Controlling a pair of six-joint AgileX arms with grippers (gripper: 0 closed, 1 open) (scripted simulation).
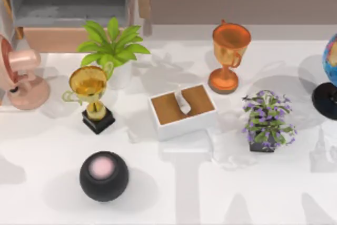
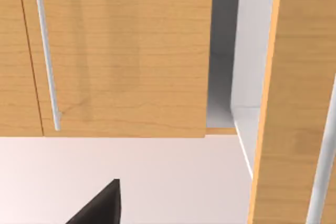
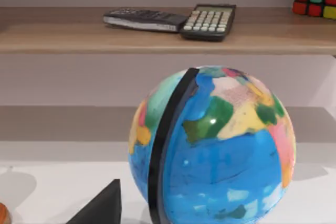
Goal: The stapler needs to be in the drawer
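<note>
Left gripper [image 2: 100, 208] appears as a black wedge in its wrist view. It is held low over the white table [image 1: 210, 193], facing a tan cabinet front [image 2: 121, 51] with a thin metal handle [image 2: 46, 51]. Whether it is spread or pressed together I cannot tell. Right gripper [image 3: 100, 208] is also a black wedge, and its state is equally unreadable. It is levelled at the globe [image 3: 210, 150], which stands at three o'clock on the table below a shelf [image 3: 63, 32] carrying a calculator [image 3: 208, 22]. The drawer [image 1: 68, 3] stands open at eleven o'clock with its grey floor exposed. The green plant [image 1: 112, 43] sits at its five o'clock.
</note>
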